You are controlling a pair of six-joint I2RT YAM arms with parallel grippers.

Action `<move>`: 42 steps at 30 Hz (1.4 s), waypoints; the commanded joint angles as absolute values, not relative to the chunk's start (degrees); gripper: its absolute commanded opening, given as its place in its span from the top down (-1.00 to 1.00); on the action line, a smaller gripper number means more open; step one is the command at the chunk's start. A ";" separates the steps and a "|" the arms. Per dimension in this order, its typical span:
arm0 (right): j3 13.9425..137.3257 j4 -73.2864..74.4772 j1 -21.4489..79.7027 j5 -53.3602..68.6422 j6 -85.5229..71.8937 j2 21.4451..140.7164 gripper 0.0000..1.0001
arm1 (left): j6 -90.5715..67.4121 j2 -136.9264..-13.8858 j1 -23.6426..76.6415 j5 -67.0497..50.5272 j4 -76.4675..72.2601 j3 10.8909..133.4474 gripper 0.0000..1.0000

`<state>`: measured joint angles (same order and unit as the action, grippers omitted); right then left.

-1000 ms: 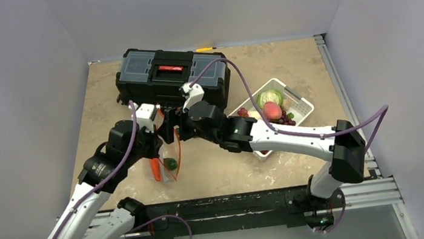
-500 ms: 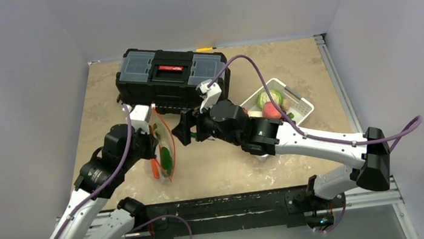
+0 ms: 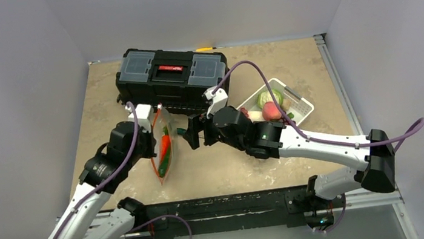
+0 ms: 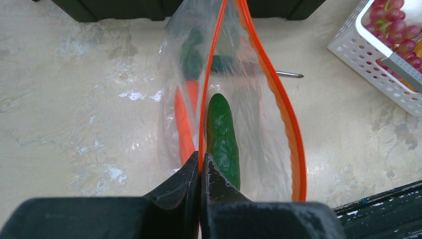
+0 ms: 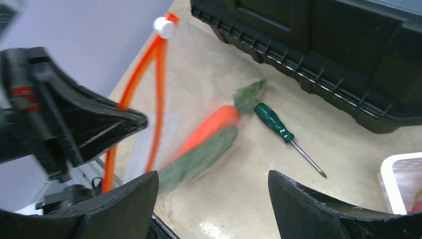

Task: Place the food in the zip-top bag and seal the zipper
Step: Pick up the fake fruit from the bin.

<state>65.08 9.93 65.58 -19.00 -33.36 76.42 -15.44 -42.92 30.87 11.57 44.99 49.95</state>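
My left gripper point(image 4: 200, 159) is shut on the left side of the orange-red zipper point(image 4: 203, 94) and holds the clear zip-top bag point(image 4: 249, 99) with its mouth gaping. An orange carrot point(image 4: 183, 124) and a dark green cucumber point(image 4: 222, 134) lie inside. From above, the bag point(image 3: 163, 153) hangs by my left gripper point(image 3: 152, 127). My right gripper point(image 3: 190, 133) is open and empty, just right of the bag. In the right wrist view it point(image 5: 214, 191) faces the bag point(image 5: 199, 84), carrot point(image 5: 211, 127) and cucumber point(image 5: 199, 157). Cabbage point(image 3: 268, 97), peach point(image 3: 271, 111) and grapes point(image 4: 393, 35) lie in the basket.
A black toolbox point(image 3: 170, 76) stands behind the bag. A green-handled screwdriver point(image 5: 273, 122) lies on the table in front of it. The white slatted basket point(image 3: 301, 107) sits at the right, partly behind my right arm. The zipper's white slider point(image 5: 161, 27) is at its far end.
My right gripper has pulled back to the right, out of the bag, and is empty. The bag has swung and tilted in my left gripper; carrot and cucumber shifted inside.
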 commanded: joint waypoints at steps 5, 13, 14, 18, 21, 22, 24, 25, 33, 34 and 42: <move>60.90 16.65 64.57 -31.11 -34.71 71.07 -0.66 | -15.29 -39.16 30.59 13.29 43.25 50.42 1.00; 49.32 23.10 51.00 -32.92 -40.82 56.37 -0.67 | -15.30 -38.23 30.59 13.20 42.88 50.04 1.00; 48.44 24.51 49.05 -33.91 -41.87 54.80 -0.65 | -15.29 -38.31 30.59 13.06 42.98 50.06 1.00; 44.81 27.31 39.68 -33.34 -42.68 51.09 -0.59 | -15.21 -38.27 30.64 12.52 43.02 50.10 1.00; 43.31 24.54 35.31 -26.04 -39.81 52.18 -0.58 | -15.12 -38.32 30.61 12.08 43.00 50.10 1.00; 43.19 23.59 34.94 -23.92 -38.96 53.13 -0.59 | -15.12 -38.44 30.63 11.94 43.06 50.12 1.00; 43.07 21.12 34.89 -20.22 -37.43 55.10 -0.58 | -15.03 -38.57 30.63 11.70 43.06 50.10 1.00; 43.07 20.01 34.83 -18.99 -37.16 56.02 -0.56 | -15.03 -38.66 30.64 11.61 43.07 50.10 1.00; 44.42 14.04 34.85 -14.07 -37.44 65.06 -0.32 | -14.94 -39.34 30.59 10.92 42.89 50.10 1.00; 44.94 13.48 34.89 -13.79 -37.28 66.49 -0.32 | -14.94 -39.56 30.62 10.78 42.89 50.10 1.00; 45.25 8.15 34.62 -12.62 -38.63 76.47 -0.31 | -14.94 -40.02 30.63 10.63 42.95 50.19 1.00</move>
<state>43.29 13.19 34.85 -13.67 -38.00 74.00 -15.42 -40.25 30.87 10.94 44.62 49.43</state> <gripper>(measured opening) 0.662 0.004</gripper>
